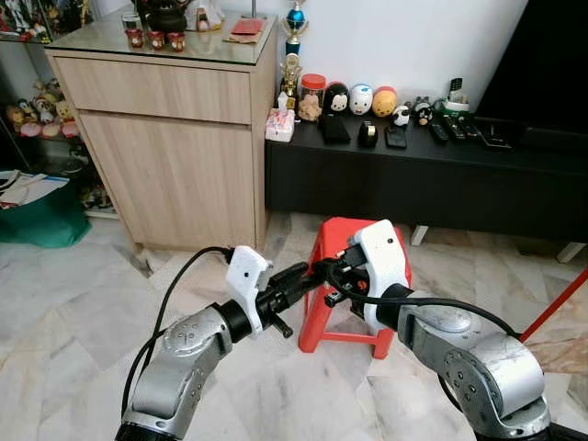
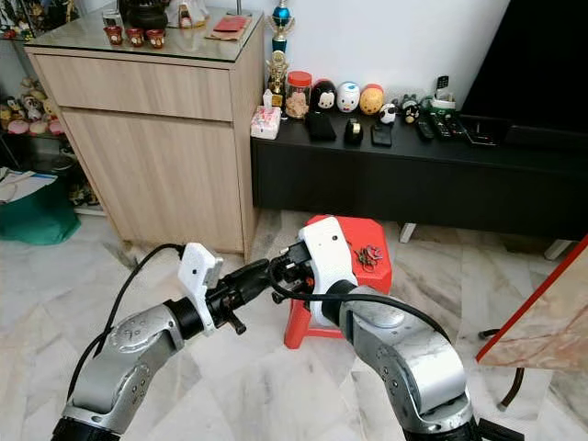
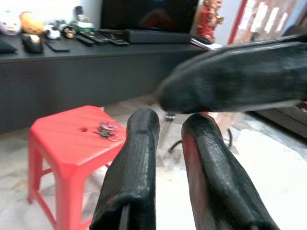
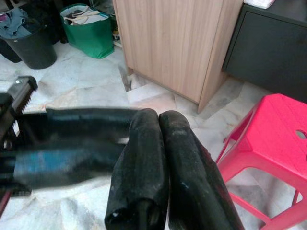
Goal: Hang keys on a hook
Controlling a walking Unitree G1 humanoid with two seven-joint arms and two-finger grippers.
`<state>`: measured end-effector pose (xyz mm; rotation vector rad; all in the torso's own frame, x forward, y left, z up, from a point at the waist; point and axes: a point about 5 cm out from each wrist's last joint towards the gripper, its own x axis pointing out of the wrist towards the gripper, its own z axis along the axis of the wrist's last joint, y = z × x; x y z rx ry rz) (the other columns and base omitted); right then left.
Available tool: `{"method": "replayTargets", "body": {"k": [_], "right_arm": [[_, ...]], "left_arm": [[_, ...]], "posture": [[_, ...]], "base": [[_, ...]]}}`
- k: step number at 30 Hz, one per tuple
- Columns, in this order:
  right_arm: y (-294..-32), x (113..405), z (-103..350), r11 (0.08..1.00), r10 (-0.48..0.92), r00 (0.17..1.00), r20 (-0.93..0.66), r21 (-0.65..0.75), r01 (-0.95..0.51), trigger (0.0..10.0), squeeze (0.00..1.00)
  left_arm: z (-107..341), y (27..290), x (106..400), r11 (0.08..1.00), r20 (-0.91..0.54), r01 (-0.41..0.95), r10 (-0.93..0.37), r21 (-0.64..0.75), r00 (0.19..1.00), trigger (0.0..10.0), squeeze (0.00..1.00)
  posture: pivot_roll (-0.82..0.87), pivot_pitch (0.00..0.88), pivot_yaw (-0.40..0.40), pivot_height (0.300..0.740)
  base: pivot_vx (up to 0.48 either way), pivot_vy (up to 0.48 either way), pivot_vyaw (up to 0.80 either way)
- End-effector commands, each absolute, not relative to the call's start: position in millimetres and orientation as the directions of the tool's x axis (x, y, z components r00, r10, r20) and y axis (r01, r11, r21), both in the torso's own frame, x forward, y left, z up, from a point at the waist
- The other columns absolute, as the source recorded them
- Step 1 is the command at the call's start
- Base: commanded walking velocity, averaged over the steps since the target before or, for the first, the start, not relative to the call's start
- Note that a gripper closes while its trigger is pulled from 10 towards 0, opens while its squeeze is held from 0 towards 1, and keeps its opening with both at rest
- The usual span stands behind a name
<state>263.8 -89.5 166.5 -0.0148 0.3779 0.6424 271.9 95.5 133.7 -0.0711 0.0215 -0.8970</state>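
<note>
Holding both arms raised, we find the left gripper (image 2: pixel 248 280) and right gripper (image 2: pixel 276 268) crossing near the fingertips, each with fingers pressed together and holding nothing. The keys (image 2: pixel 370 254) lie on the red stool (image 2: pixel 381 274), below and beyond our fingers. We judge the crossed fingers may foul each other on descent; no hook identified
</note>
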Motion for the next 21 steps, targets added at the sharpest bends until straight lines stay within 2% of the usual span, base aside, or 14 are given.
{"method": "replayTargets", "body": {"k": [1, 4, 10, 16, 17, 21], "right_arm": [[-90.8, 261.3, 170.6, 0.802, 0.583, 0.739, -0.339, 0.090, -0.591, 10.0, 0.00], [-90.9, 262.6, 171.5, 0.801, 0.583, 0.740, -0.337, 0.087, -0.592, 10.0, 0.00], [-92.0, 263.5, 172.3, 0.802, 0.581, 0.741, -0.337, 0.081, -0.592, 10.0, 0.00], [-92.8, 263.7, 172.2, 0.803, 0.578, 0.742, -0.340, 0.078, -0.591, 10.0, 0.00], [-92.9, 263.7, 172.1, 0.803, 0.578, 0.742, -0.341, 0.077, -0.591, 10.0, 0.00], [-93.3, 263.8, 171.9, 0.803, 0.577, 0.742, -0.342, 0.075, -0.591, 10.0, 0.00]], "left_arm": [[137.6, 91.4, 270.8, 0.597, 0.007, 0.801, -0.801, -0.043, 0.598, 10.0, 0.00], [134.9, 92.0, 269.7, 0.596, -0.014, 0.803, -0.803, -0.016, 0.596, 10.0, 0.00], [132.1, 101.8, 278.3, 0.670, -0.029, 0.737, -0.738, 0.090, 0.674, 10.0, 0.00], [130.8, 104.1, 277.7, 0.665, -0.031, 0.739, -0.741, 0.104, 0.671, 10.0, 0.00], [131.3, 103.9, 276.8, 0.660, -0.025, 0.745, -0.747, 0.093, 0.665, 10.0, 1.00], [133.2, 102.4, 276.8, 0.660, -0.013, 0.746, -0.748, 0.084, 0.664, 10.0, 1.00]], "posture": [[0.00, 0.000, -0.117, 0.722], [0.00, 0.000, -0.119, 0.722], [0.00, 0.000, -0.121, 0.722], [0.00, 0.000, -0.122, 0.722], [0.00, 0.000, -0.122, 0.722], [0.00, 0.000, -0.123, 0.722]], "base": [[0.000, 0.000, 0.00], [0.000, 0.000, 0.00], [0.000, 0.000, 0.00], [0.000, 0.000, 0.00], [0.000, 0.000, 0.00], [0.000, 0.000, 0.00]]}}
